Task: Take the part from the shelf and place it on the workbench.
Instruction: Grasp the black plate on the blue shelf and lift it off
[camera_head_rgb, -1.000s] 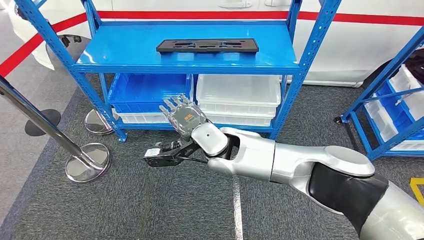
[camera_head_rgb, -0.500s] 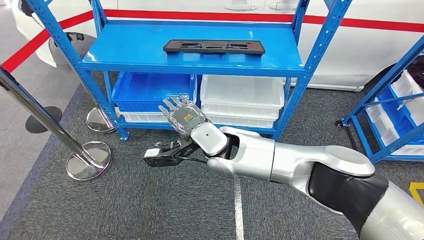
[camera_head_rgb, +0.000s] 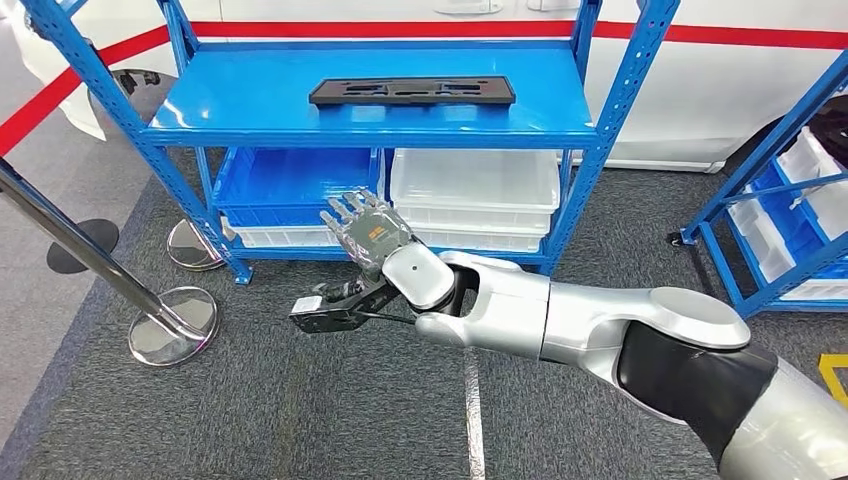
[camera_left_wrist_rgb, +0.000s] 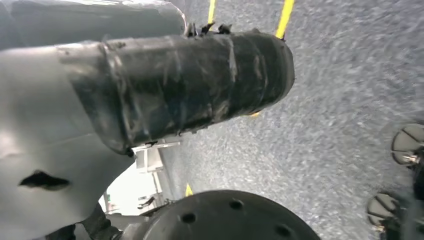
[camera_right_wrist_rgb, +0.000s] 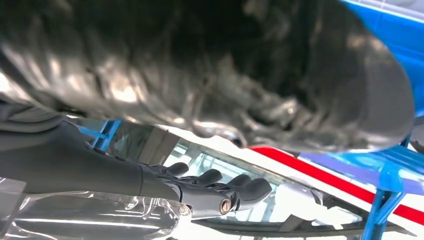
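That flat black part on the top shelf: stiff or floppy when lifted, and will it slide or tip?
The black part probably stays stiff: its edges look straight, like moulded plastic. It is long and flat, so gripped at one end it may tilt. On the glossy blue shelf it may slide if nudged; rolling looks unlikely. The right hand is empty, below the shelf.

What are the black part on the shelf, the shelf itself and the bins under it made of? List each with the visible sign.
Black part: likely moulded plastic, matte, with recessed cut-outs.
Shelf: painted metal, glossy blue, perforated uprights.
White bin: translucent plastic, probably.
Blue bin: opaque plastic, smooth.
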